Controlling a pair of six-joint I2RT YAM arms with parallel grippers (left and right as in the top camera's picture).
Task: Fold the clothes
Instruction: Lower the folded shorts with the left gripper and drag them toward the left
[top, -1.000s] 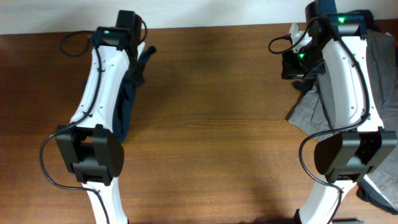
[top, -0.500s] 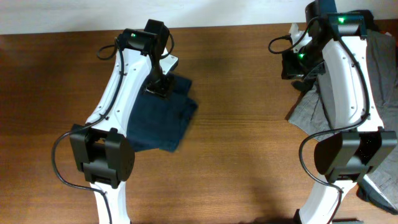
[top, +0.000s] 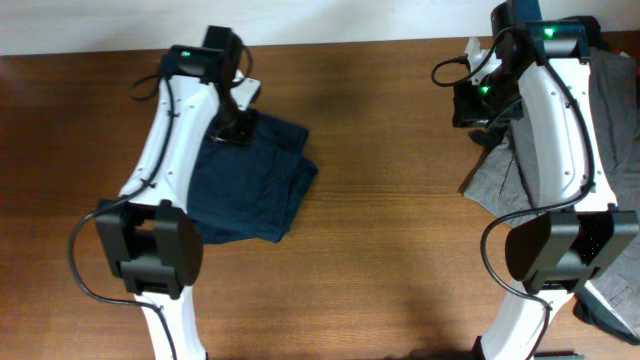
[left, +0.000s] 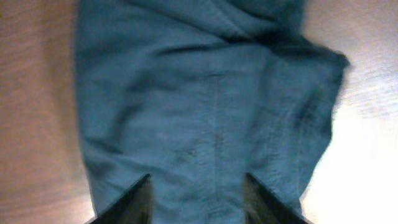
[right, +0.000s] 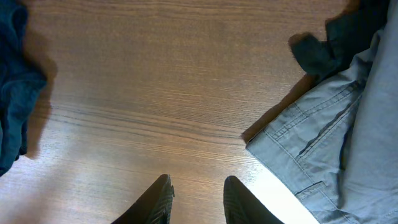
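Two claws show, both partly open. Left claw (left: 198, 182) hangs over the blue cloth (left: 205, 106), which lies rumpled under and ahead of its fingers (left: 134, 200). Nothing is pinched, and I cannot tell whether the tips touch the fabric. From overhead, the cloth runs from this claw back toward its arm's base. Right claw (right: 199, 185) hangs over bare table (right: 155, 74), gripping nothing. Grey clothes (right: 329, 149) lie just to its right and ahead, with a dark scrap (right: 317, 53) further ahead. The blue cloth's edge sits well off to its left.
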